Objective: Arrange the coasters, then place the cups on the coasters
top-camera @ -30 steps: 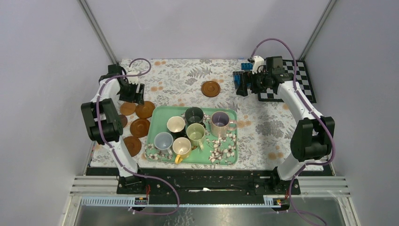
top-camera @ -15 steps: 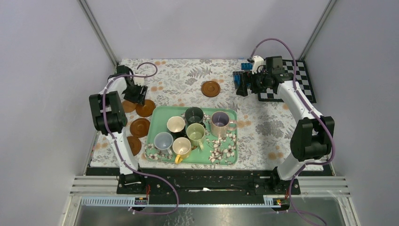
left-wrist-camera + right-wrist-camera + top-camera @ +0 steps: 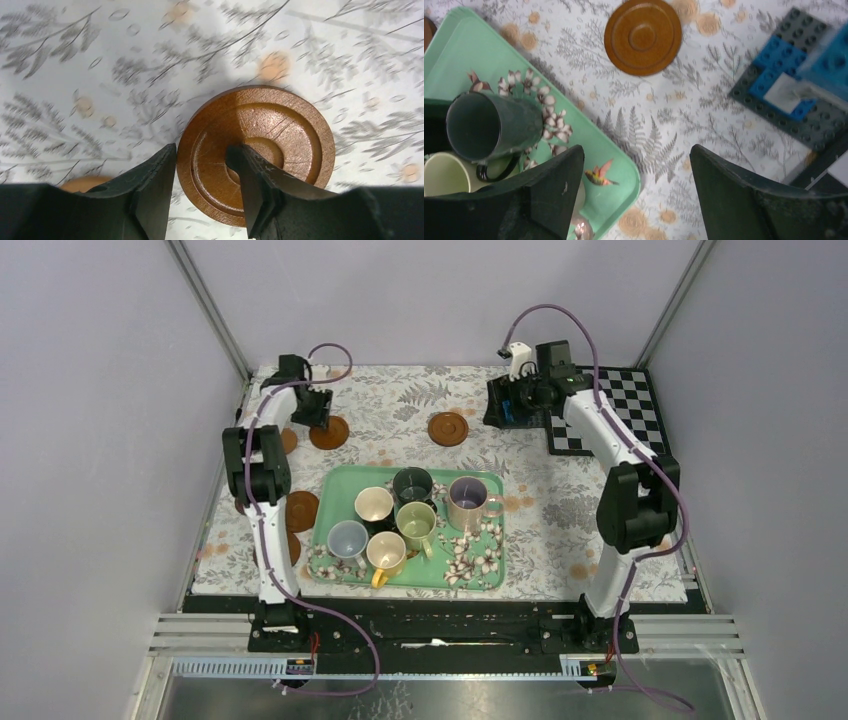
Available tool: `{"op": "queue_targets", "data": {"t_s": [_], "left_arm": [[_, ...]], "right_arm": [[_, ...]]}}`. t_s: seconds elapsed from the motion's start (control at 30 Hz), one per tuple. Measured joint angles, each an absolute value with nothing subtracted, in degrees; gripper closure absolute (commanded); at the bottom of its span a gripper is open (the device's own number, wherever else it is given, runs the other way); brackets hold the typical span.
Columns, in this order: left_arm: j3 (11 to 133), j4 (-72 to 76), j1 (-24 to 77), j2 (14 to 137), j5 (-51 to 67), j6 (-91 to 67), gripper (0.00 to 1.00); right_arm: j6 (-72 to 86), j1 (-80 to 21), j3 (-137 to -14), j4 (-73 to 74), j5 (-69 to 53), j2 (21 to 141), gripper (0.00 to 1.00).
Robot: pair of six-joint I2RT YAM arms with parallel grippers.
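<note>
My left gripper (image 3: 315, 412) (image 3: 200, 152) is at the far left of the table, shut on the rim of a brown coaster (image 3: 328, 432) (image 3: 260, 150): one finger is outside its edge, the other on its inner ring. A second coaster (image 3: 448, 428) (image 3: 643, 36) lies at the far middle. Another coaster (image 3: 298, 510) lies left of the tray, and more are partly hidden behind the left arm. The cream (image 3: 373, 504), dark green (image 3: 411, 483) (image 3: 489, 127), pinkish (image 3: 466, 498), olive (image 3: 416, 522), pale blue (image 3: 347, 538) and yellow (image 3: 385, 552) cups stand on the green tray (image 3: 340, 480). My right gripper (image 3: 500, 405) (image 3: 636, 152) hangs open and empty at the far right.
A floral cloth covers the table. Blue and grey building blocks (image 3: 784, 75) sit under the right wrist, beside a checkerboard (image 3: 610, 410). The tray's far right corner (image 3: 624, 170) lies below the right gripper. Grey walls close in on three sides.
The left arm has swung toward the far side, carrying a coaster away from the cluster at the left, and its jaws have narrowed. The right arm has moved left and a little toward the far side and its jaws have narrowed a little.
</note>
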State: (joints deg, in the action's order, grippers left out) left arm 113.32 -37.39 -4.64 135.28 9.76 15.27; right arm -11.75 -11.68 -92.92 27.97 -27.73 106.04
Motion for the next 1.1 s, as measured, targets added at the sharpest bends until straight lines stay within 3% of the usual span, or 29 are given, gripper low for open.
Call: {"op": "queue_targets", "data": {"t_s": [0.4, 1.1], "left_arm": [[117.78, -36.01, 0.47, 138.78, 15.07, 5.45, 0.5], [119.57, -34.22, 5.41, 140.4, 21.12, -6.35, 0.39]], "right_arm": [[-12.36, -18.63, -105.95, 26.65, -24.25, 119.94, 0.48], [-19.33, -25.23, -121.21, 27.16, -10.96, 139.02, 0.66]]}}
